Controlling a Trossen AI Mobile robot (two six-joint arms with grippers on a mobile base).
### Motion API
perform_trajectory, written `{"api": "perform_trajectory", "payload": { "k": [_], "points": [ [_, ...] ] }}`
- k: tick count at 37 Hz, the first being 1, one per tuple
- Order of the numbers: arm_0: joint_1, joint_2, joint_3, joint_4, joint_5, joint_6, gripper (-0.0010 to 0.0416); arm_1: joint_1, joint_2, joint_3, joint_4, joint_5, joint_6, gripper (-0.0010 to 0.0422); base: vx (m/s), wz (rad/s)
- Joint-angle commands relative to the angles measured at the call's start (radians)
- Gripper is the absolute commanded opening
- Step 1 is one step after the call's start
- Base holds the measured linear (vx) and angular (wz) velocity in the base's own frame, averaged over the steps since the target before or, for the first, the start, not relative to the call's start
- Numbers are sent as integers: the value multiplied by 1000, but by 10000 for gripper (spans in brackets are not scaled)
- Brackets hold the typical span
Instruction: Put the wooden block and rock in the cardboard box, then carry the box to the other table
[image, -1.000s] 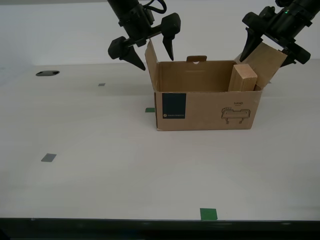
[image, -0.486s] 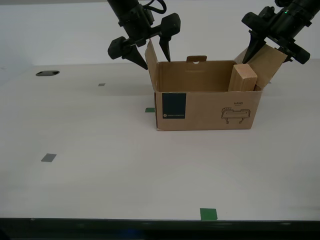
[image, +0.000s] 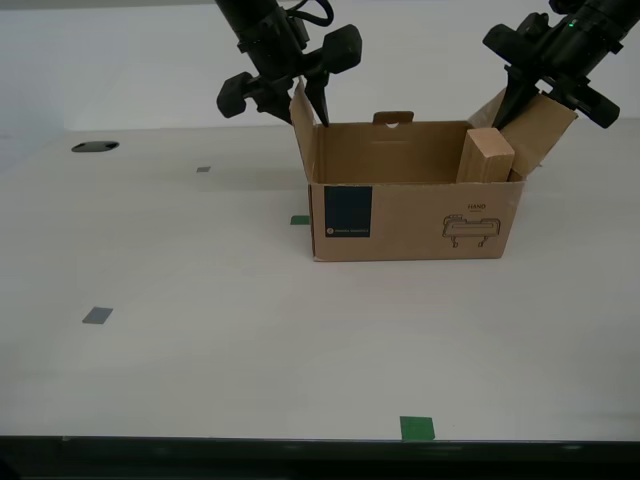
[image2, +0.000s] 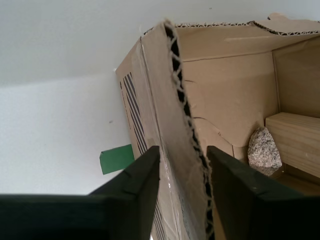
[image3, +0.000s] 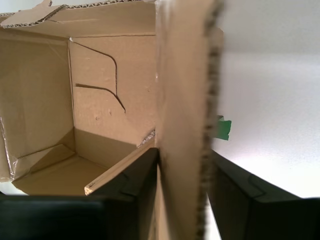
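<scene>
The cardboard box (image: 415, 215) stands on the cream table with its flaps up. The wooden block (image: 485, 155) leans upright inside it at the exterior view's right end. The rock (image2: 264, 150) lies on the box floor beside the block (image2: 295, 140). My second gripper (image2: 182, 160) is shut on the flap (image: 303, 125) at the exterior view's left end, one finger on each face. My first gripper (image3: 182, 160) is shut on the opposite flap (image: 540, 125), with the block's edge (image3: 120, 170) just inside. The other table is out of view.
Green tape marks lie beside the box (image: 300, 220) and near the table's front edge (image: 417, 428). Grey tape squares (image: 97, 315) and a dark hole (image: 94, 147) are on the exterior view's left part of the table.
Both grippers have narrowed their fingers onto the end flaps. The box, block and camera have not moved.
</scene>
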Motion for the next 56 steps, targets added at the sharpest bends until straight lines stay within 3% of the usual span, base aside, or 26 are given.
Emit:
{"api": "perform_trajectory", "payload": {
  "k": [1, 8, 11, 31, 42, 48, 56],
  "points": [
    [1, 0, 0, 0, -5, 0, 85, 0, 0, 0, 4, -1, -2, 76, 0, 0],
    [1, 0, 0, -1, -5, 1, 28, 0, 0, 0, 5, -1, -5, -4, 0, 0],
    [1, 0, 0, -3, -5, 0, -7, 0, 0, 0, -1, -1, -35, 2, 0, 0],
    [6, 0, 0, -8, -6, 13, -2, 0, 0, -104, 26, -1, -36, -2, 0, 0],
    [7, -8, 0, -13, -8, 17, -2, 0, -1, -82, 35, 2, -43, -2, 0, 0],
    [8, -34, 6, -21, -9, 20, -2, 0, -2, -55, 34, 59, -60, -2, 0, 0],
    [9, -70, 63, -80, -9, 23, -1, -2, -2, 18, 11, 89, -62, -2, 0, 0]
  ]
}}
